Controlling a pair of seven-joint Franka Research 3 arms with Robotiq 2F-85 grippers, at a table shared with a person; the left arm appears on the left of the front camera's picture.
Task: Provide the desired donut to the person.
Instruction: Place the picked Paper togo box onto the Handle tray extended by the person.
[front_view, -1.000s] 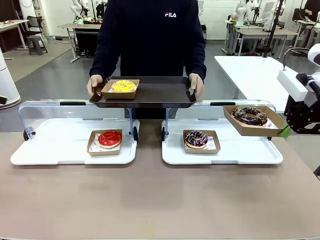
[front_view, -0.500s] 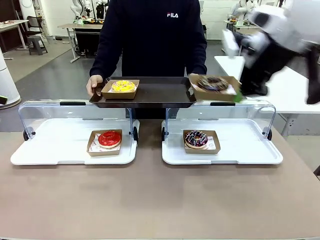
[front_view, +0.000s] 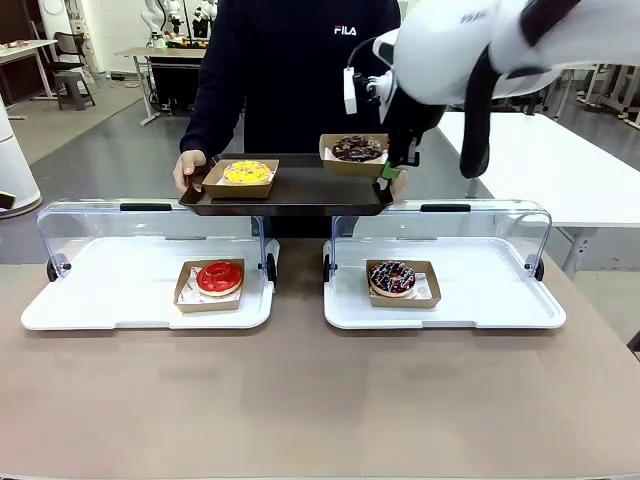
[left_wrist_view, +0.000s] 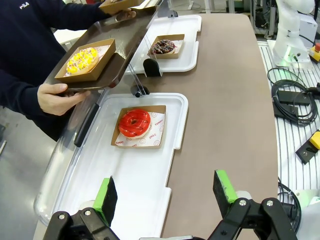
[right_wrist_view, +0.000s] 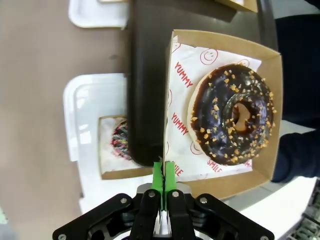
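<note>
The chocolate donut (front_view: 357, 148), topped with nut crumbs, sits in its brown cardboard box (right_wrist_view: 260, 110) directly above the right end of the dark tray (front_view: 300, 195) that the person (front_view: 300, 70) holds out. The right gripper (front_view: 388, 170) is clenched on the box's near wall, its green pads pinching the cardboard edge together in the right wrist view. From the front, the box looks to be just above the tray and not resting on it, though the angle makes it hard to be sure whether its base touches.

Judged by this, the delivery is nearly done: the box is already over the tray, and what remains is to lower it onto the tray's surface, release the pinch and draw the arm away.

Toward the left end of the tray lies a yellow donut (front_view: 246, 172) in its own box, so one serving is already aboard. The person's hands grip both ends of the tray, the right-end hand (front_view: 398, 185) just beside the gripper, which calls for care in setting down.

Below the tray, on the robot's side, two white display trays carry a red donut (front_view: 219, 276) and a sprinkled chocolate donut (front_view: 392, 277). The left gripper (left_wrist_view: 165, 195) hangs with jaws spread wide and empty over the white tray (left_wrist_view: 150, 200) holding the red donut.
</note>
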